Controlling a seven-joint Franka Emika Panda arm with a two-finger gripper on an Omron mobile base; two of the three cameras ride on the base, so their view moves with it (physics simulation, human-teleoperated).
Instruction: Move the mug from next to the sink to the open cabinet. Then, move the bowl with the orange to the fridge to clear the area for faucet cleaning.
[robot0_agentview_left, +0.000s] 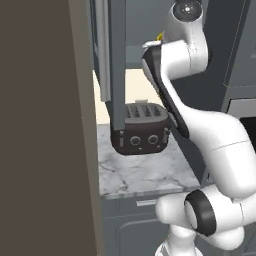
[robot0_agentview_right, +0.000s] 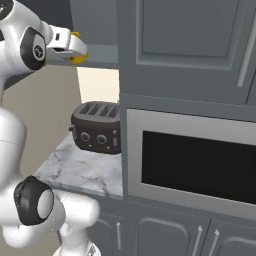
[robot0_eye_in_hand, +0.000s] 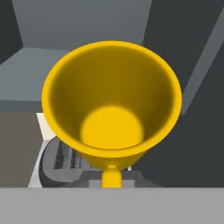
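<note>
Mug (robot0_eye_in_hand: 111, 105) clamped in gripper (robot0_agentview_right: 75, 50), mouth toward camera, at open cabinet (robot0_eye_in_hand: 65, 57), toaster (robot0_agentview_right: 97, 127) below

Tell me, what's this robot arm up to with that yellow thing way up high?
The white arm is carrying a small yellow mug in its gripper, which is shut on the mug. It holds the mug up at the open cabinet, just in front of the lighter grey shelf, not yet set down. Below, a dark toaster sits on the marble counter, beside a built-in oven.
</note>
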